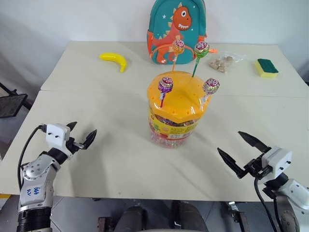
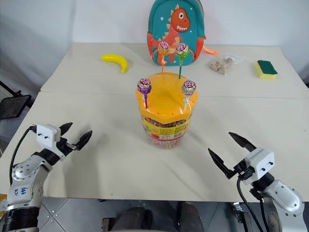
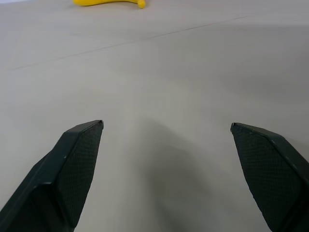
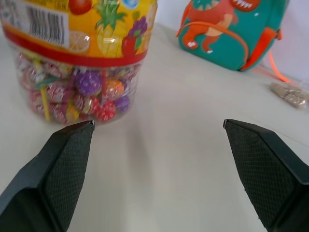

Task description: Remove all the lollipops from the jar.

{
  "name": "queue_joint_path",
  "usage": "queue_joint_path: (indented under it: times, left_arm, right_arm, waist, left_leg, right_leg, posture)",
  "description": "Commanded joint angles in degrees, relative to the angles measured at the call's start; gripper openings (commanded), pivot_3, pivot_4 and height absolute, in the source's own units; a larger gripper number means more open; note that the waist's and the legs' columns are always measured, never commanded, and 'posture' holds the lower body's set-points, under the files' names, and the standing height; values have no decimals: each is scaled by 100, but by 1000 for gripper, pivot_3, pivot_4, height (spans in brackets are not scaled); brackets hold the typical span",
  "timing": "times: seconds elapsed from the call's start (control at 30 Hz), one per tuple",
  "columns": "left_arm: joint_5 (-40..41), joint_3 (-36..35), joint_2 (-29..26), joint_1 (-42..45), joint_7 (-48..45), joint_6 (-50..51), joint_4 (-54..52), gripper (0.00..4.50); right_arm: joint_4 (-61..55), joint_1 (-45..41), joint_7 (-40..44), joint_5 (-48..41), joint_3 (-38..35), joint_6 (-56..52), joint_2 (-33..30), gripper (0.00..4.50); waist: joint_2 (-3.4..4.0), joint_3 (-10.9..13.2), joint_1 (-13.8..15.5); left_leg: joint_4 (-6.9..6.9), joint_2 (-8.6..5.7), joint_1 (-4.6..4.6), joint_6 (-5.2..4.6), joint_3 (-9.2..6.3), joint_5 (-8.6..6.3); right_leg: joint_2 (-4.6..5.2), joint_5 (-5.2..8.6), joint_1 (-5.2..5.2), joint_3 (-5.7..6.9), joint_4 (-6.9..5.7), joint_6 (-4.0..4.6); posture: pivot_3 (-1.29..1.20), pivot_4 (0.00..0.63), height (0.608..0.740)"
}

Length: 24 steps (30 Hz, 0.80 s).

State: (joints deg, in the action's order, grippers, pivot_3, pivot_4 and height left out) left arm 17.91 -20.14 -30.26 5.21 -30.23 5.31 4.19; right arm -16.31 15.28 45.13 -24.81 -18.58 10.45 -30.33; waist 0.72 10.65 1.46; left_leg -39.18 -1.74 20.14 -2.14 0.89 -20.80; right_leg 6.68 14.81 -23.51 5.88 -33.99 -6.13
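Observation:
The jar (image 1: 175, 121) stands mid-table, a clear tub with an orange holed lid (image 1: 181, 99) and a yellow-red label. Several lollipops stand upright in the lid: purple (image 1: 165, 85) front left, pinkish-silver (image 1: 211, 86) front right, orange (image 1: 178, 47) and green-pink (image 1: 202, 49) at the back. My left gripper (image 1: 82, 134) hovers open over the table's near left, well left of the jar. My right gripper (image 1: 239, 151) is open at the near right, pointing toward the jar (image 4: 79, 58), nothing between its fingers.
A teal dinosaur backpack (image 1: 176, 30) stands behind the jar. A banana (image 1: 115, 60) lies at the far left, a clear bag of snacks (image 1: 221, 63) and a yellow-green sponge (image 1: 266, 67) at the far right. A seam (image 1: 96, 92) crosses the table.

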Motion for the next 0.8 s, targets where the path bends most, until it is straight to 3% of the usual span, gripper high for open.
queue_joint_path:
  times: [0.03, 0.1, 0.27, 0.43, 0.53, 0.67, 0.8]
  left_arm:
    - [-77, 63, -42, 98, -20, -86, 66, 4500]
    - [66, 56, -189, -12, -502, -276, 67, 4500]
    - [1336, -865, -856, -332, -1902, 144, 120, 4500]
    - [2794, -1785, -1875, -445, -3032, 1568, -234, 4500]
    - [3801, -2003, -2423, -556, -3587, 2775, -784, 4500]
    - [4148, -1619, -2641, -185, -3834, 3132, -1361, 4500]
    - [3685, -707, -2314, 990, -3524, 2745, -1515, 4500]
  right_arm:
    - [-55, -17, 118, -121, -59, 241, 46, 4475]
    - [-83, -127, -4, -273, -196, 320, 159, 4475]
    - [-200, -534, 208, -1923, -926, -176, 41, 4475]
    - [-256, -917, 591, -3347, -1591, -1290, -819, 4475]
    - [-266, -1005, 1708, -3667, -1632, -1512, -1185, 4475]
    - [-204, -1134, 2712, -3543, -1512, -1595, -1475, 4475]
    - [-94, -1331, 2844, -3397, -1555, -1675, -1546, 4475]
  waist:
    - [0, 0, -4]
    - [-1, 0, -9]
    - [-2, 0, -51]
    - [0, 2, -33]
    - [1, 3, 0]
    - [4, 4, 7]
    - [5, 4, -7]
  left_leg:
    - [0, 1, 0, 0, 0, 0]
    - [0, 0, 0, 1, 2, 0]
    - [0, 16, 1, 7, 6, -4]
    - [-4, 27, 3, 9, 4, -7]
    - [-4, 29, 1, 8, -8, -9]
    - [-4, 28, 3, 5, -16, -12]
    - [-6, 27, 0, 7, -12, -11]
  right_leg:
    - [-1, 0, 0, 1, -1, 0]
    - [-2, 0, 0, 0, -1, 0]
    - [-2, 1, -4, -1, 1, 5]
    - [1, 3, -2, 1, 5, 12]
    - [2, 4, 7, 5, 13, 14]
    - [6, 5, 11, 5, 14, 15]
    - [1, 4, 11, 6, 7, 16]
  posture:
    - [0, 150, 740]
    - [0, 150, 740]
    - [0, 150, 740]
    - [0, 150, 740]
    - [0, 150, 740]
    - [0, 150, 740]
    - [0, 150, 740]
